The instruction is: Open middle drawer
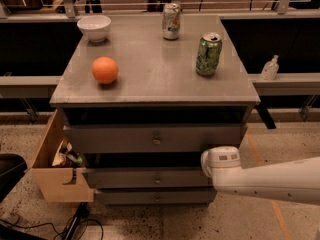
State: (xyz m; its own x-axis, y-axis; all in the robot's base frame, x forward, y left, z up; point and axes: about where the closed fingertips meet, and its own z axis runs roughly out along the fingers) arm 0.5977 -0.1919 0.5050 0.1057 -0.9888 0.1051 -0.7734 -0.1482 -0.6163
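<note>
The grey cabinet [150, 91] has three drawer fronts stacked under its top. The middle drawer [130, 178] is the flat grey front with a small round knob [157, 179], below the taller top drawer [110, 139]. It sits about flush with the bottom drawer [150, 197]. My white arm [270, 181] reaches in from the right. The gripper [214, 165] is at its rounded end, by the right end of the middle drawer front, roughly level with the dark gap above it. It is well to the right of the knob.
On the cabinet top stand an orange [105, 70], a white bowl [94, 27], a green can [208, 54] and a second can [171, 21]. An open box [52, 176] of clutter sits at the cabinet's left. A sanitizer bottle [270, 68] stands on the right ledge. Cables lie on the floor.
</note>
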